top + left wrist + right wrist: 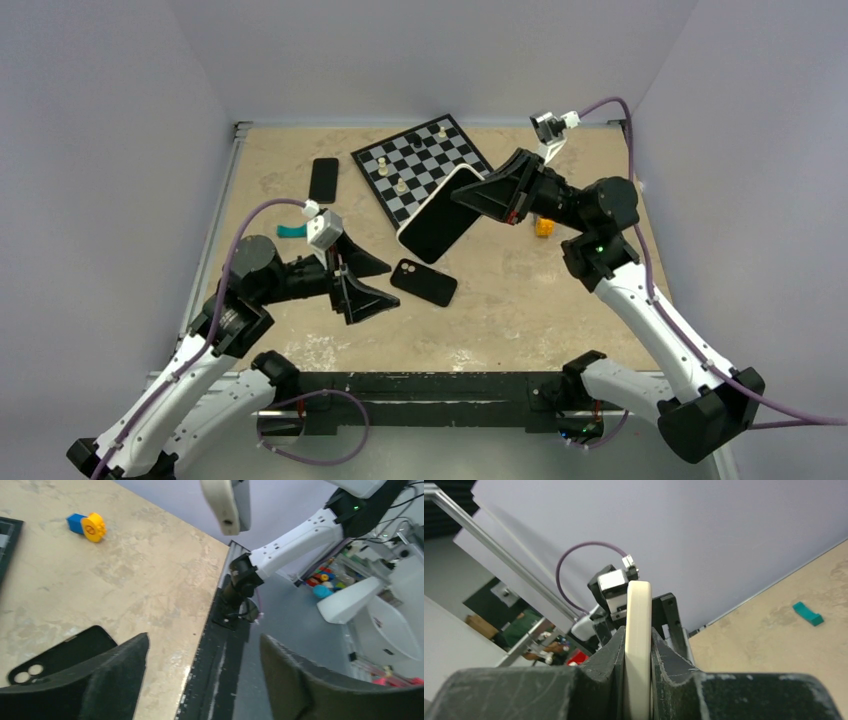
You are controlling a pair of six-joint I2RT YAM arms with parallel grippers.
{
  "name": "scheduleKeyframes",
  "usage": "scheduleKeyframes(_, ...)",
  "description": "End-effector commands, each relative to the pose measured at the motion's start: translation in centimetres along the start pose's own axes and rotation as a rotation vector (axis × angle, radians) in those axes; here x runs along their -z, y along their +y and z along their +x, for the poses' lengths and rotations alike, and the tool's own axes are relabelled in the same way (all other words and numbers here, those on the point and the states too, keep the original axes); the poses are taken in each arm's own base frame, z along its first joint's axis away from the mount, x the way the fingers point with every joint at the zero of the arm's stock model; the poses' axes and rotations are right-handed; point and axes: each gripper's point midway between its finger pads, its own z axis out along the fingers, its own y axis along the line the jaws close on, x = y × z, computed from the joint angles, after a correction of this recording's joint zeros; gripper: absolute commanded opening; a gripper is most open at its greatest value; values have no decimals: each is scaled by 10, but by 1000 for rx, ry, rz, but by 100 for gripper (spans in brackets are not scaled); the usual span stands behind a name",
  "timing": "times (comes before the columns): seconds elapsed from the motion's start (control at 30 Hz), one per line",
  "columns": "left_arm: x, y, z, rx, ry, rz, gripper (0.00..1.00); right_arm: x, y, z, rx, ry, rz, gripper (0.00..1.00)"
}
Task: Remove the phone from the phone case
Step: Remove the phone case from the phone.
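Across the tan table (500, 300), walled in pale grey, the chessboard (425, 165) sits at twelve o'clock. Toward one o'clock of centre the right gripper (462, 196) clamps the phone (435, 225) by its faces, lifted and tilted, screen up. The phone case (424, 282) lies flat and empty at centre. At its nine o'clock the left gripper (388, 284) gapes, holding nothing. A yellow-and-blue toy (544, 227) rests at three o'clock.
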Motion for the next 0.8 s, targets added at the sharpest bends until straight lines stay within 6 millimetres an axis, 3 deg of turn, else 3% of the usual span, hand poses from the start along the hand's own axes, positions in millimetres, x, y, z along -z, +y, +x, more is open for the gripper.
scheduleKeyframes(0.0, 3, -32, -21, 79, 48, 116, 71, 3, 14, 3, 146, 98, -1, 0)
scheduleKeyframes(0.07, 0, -38, -34, 82, 20, 156, 69, 3, 18, 6, 141, 130, -16, 0)
scheduleKeyframes(0.23, -4, -43, -58, 48, -41, 187, 76, 8, 28, 12, 137, 160, -41, 0)
scheduleKeyframes(0.37, -8, -44, -62, 57, -31, 218, 58, 9, 29, 14, 126, 173, -39, 0)
scheduleKeyframes(0.67, -17, -36, -66, 71, -8, 218, 37, 8, 30, 12, 129, 166, -42, 0)
scheduleKeyframes(0.77, -21, -32, -64, 85, 3, 217, 34, 8, 30, 12, 133, 165, -34, 0)
